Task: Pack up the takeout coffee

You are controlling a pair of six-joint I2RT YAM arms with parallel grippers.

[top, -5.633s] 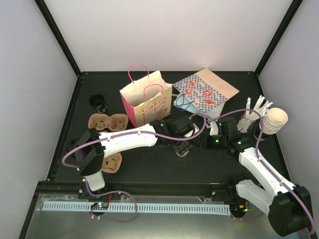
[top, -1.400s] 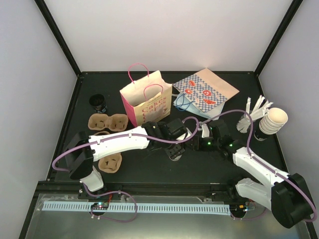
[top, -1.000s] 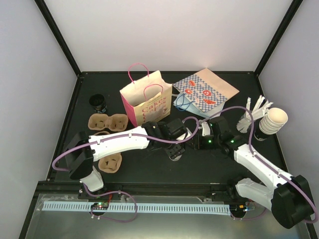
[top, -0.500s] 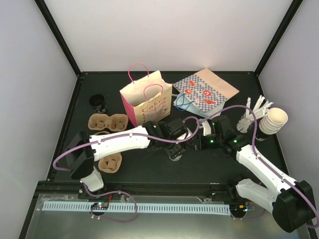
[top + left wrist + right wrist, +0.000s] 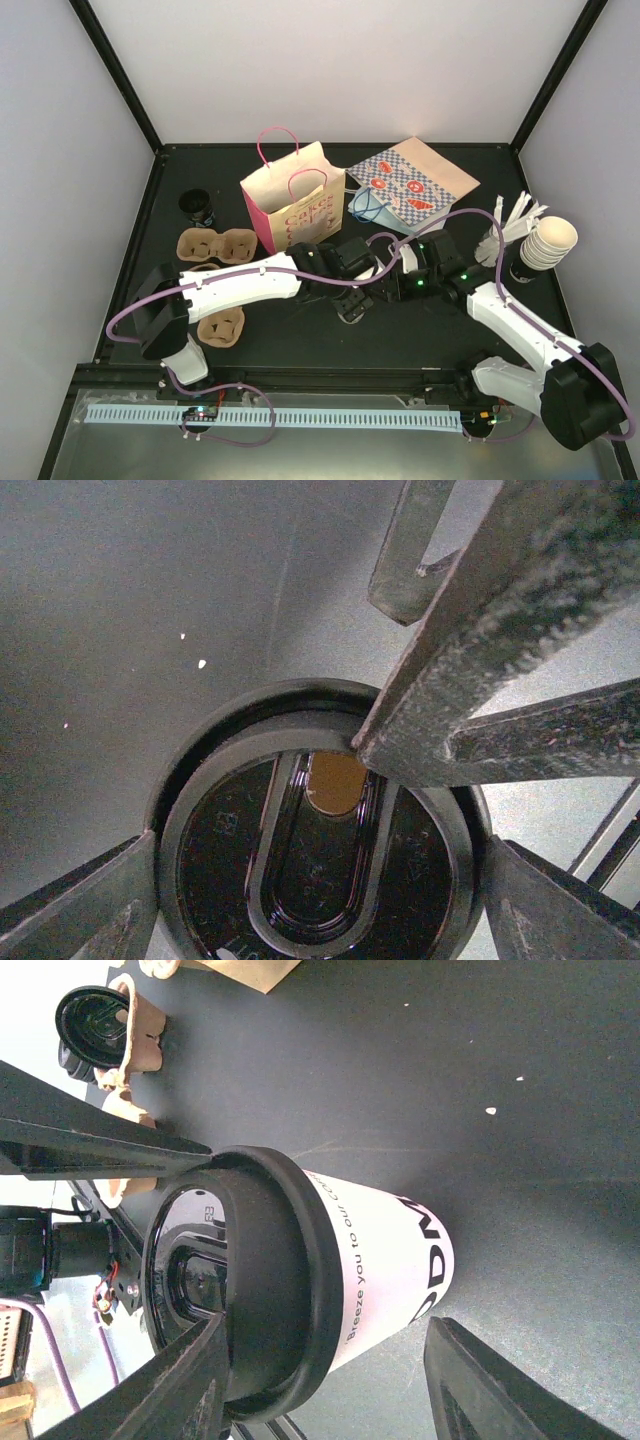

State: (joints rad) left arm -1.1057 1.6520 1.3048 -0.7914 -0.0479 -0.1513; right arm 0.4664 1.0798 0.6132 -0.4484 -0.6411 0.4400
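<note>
The takeout coffee (image 5: pixel 385 1250) is a white paper cup with dark print and a black lid (image 5: pixel 320 880), standing on the dark table. My right gripper (image 5: pixel 327 1325) is open around it: one finger overlaps the lid's rim, and the other finger (image 5: pixel 490 1390) stands clear of the cup wall. My left gripper (image 5: pixel 320 840) hangs straight above the lid, open, with a finger (image 5: pixel 90 900) close beside the rim on each side. From the top view both grippers (image 5: pixel 365 285) meet mid-table and hide the cup.
A pink bag (image 5: pixel 290 200) stands open behind the grippers. A blue patterned bag (image 5: pixel 415 185) lies flat to its right. Cardboard carriers (image 5: pixel 215 245) and a small black cup (image 5: pixel 198 208) are at the left. Stacked cream cups (image 5: pixel 550 240) and white sticks (image 5: pixel 510 225) are at the right.
The right arm's wrist has edged slightly left, toward the left gripper. The left arm has barely moved.
</note>
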